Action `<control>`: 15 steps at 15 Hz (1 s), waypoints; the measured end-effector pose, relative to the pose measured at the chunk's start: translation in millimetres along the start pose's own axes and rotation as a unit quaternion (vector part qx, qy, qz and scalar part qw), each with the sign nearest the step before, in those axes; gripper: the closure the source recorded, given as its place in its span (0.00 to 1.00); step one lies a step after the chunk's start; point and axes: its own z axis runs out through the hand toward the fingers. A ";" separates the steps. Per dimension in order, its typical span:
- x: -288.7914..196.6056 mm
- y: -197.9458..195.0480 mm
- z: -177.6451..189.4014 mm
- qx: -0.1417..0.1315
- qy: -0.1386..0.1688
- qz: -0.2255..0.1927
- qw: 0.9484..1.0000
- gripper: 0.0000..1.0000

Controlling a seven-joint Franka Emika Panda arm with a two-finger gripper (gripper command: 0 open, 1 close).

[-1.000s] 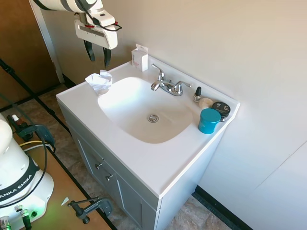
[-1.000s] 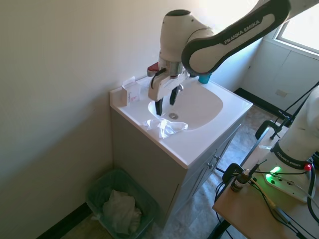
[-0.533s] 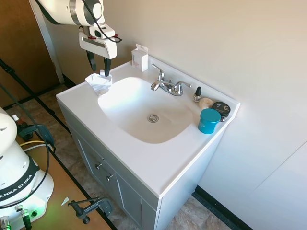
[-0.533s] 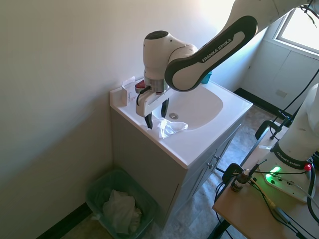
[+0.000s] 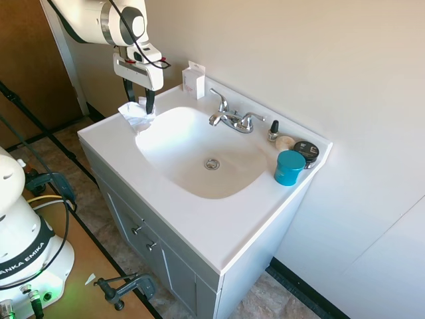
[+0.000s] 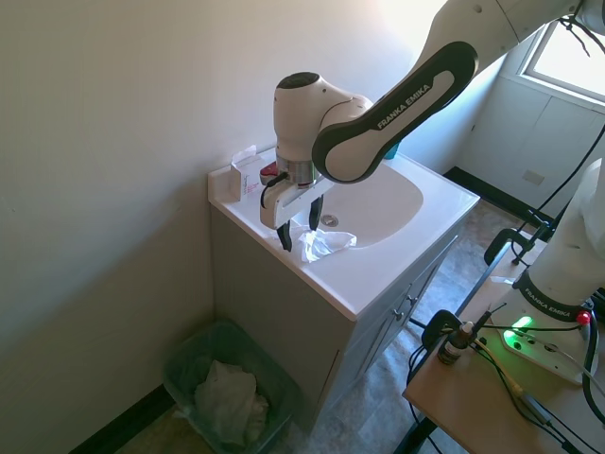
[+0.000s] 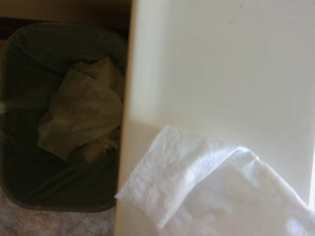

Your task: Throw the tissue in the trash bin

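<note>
Two fingers of our hand (image 5: 140,100) stand wide astride the tissue (image 5: 135,114) beside the sink (image 5: 174,118), ready to pinch; the bin (image 6: 184,363) waits below.

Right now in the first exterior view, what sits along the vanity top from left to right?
Tissue under the gripper → white carton with red print → chrome faucet → small dark-capped bottle → teal jar → black round tin.
</note>
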 end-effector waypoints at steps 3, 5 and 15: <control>1.1 0.4 1.9 0.000 -0.003 0.004 1.000 1.00; 1.2 0.4 3.5 -0.001 -0.005 0.005 1.000 1.00; 10.2 4.4 2.3 0.003 -0.012 0.014 1.000 1.00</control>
